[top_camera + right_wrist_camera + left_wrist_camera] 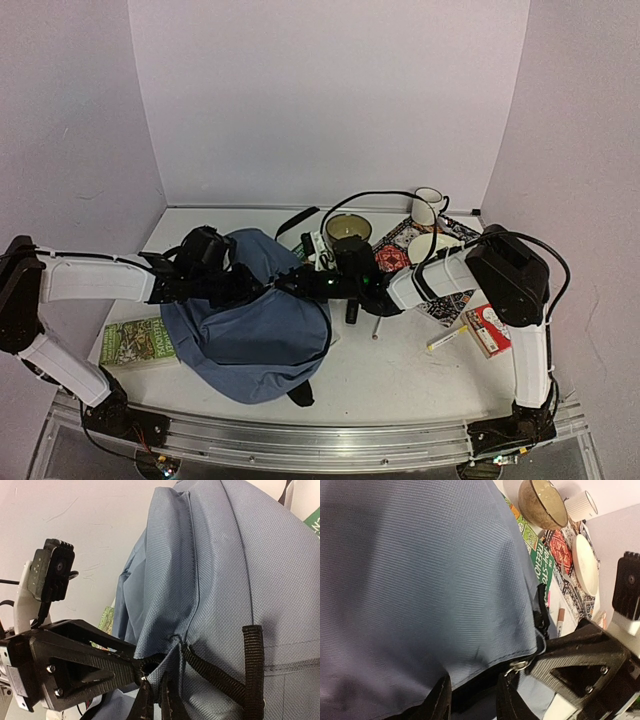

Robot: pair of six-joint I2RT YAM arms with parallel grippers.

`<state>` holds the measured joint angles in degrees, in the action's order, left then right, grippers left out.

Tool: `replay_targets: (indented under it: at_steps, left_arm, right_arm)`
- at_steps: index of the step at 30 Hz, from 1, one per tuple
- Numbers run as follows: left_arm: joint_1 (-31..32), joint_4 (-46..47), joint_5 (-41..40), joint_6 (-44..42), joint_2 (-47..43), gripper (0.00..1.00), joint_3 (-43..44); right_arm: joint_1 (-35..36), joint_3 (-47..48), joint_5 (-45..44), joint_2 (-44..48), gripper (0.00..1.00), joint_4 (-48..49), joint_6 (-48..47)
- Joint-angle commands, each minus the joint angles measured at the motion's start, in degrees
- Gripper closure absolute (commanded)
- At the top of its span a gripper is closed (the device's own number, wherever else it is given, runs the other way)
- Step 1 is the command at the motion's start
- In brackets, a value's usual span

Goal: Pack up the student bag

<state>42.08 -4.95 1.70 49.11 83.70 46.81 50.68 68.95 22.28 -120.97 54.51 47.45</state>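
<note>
The student bag (pixel 250 335) lies at the table's middle left, a big slate-blue backpack with black straps. My left gripper (pixel 258 287) reaches in from the left over the bag. In the left wrist view its jaws (pixel 472 702) stand a finger's width apart around the dark rim under the blue flap (pixel 420 580), beside a metal zip pull (pixel 519 666). My right gripper (pixel 292 286) meets it from the right. In the right wrist view its fingers (pixel 158 700) are pinched on a fold of the bag (pixel 225 555) next to a black strap (pixel 252 665).
A green book (pixel 140 342) lies left of the bag. Behind and to the right are a bowl (pixel 348 230), a mug (pixel 428 207), a white plate (pixel 432 247) on a patterned cloth (pixel 395 255), a marker (pixel 446 338) and a red-and-white box (pixel 487 328).
</note>
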Motion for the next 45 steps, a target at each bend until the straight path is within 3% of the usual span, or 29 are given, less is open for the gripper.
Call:
replay_targets:
  at_steps: [1, 7, 14, 23, 28, 35, 45]
  left_arm:
    - [-0.51, -0.29, -1.07, -7.67, -3.51, 0.67, -2.04]
    - [-0.51, -0.32, 1.87, -12.97, -2.96, 0.66, -2.55]
    - [0.28, -0.16, 3.00, -17.57, -2.49, 0.57, -1.82]
    - [1.88, -0.21, -4.08, -19.83, 2.28, 0.58, 1.82]
    - [1.97, -0.13, -5.46, -21.12, 4.35, 0.67, 4.64]
    - [2.12, -0.38, -4.29, -20.30, 0.88, 0.99, 2.83]
    - [2.16, -7.68, -6.48, -16.51, -5.63, 1.00, -0.99]
  right_arm:
    - [0.87, 3.07, 3.96, 0.39, 1.00, 5.69, -1.48]
    - [0.91, 3.89, 4.56, 0.06, 1.00, 5.78, -1.40]
    - [0.91, 4.84, 5.19, -0.34, 1.00, 5.87, -1.15]
    - [0.91, 5.38, 6.19, -0.66, 1.00, 6.01, -0.61]
    - [0.92, 5.14, 6.52, -0.38, 1.00, 6.05, -0.45]
    - [0.13, 3.09, 3.88, 0.63, 1.00, 6.05, -0.14]
    - [-2.58, 1.48, 1.85, 2.47, 1.00, 5.78, -0.05]
